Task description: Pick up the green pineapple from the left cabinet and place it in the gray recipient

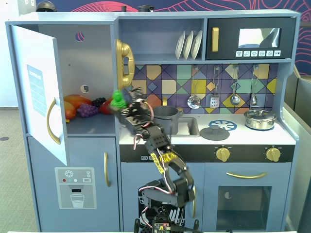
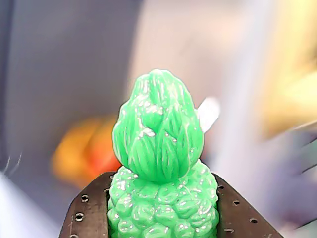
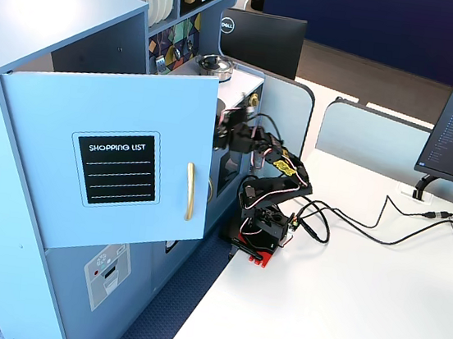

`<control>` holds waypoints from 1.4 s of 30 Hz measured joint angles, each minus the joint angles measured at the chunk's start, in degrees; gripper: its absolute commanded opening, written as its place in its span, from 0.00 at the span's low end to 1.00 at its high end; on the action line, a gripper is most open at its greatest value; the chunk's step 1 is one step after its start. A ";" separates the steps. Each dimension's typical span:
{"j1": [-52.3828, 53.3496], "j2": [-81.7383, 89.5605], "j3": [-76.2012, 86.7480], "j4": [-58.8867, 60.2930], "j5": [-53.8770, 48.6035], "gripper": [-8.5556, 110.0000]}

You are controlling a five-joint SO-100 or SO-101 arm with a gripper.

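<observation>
Blurred cabinet behind, glossy bumpy green pineapple (image 2: 159, 163) sits clamped in gripper (image 2: 163, 218).

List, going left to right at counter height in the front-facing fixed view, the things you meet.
Open cabinet door → toy fruits on the shelf → green pineapple in the claw → gray pot → flat lid → silver lidded pot.
</observation>
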 measured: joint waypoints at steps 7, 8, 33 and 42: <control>19.60 -2.37 1.14 -7.47 7.03 0.07; 21.36 -3.87 1.76 -10.20 7.65 0.07; 35.07 -42.19 -3.78 -30.15 7.91 0.15; 35.77 -43.59 -3.78 -32.26 9.49 0.45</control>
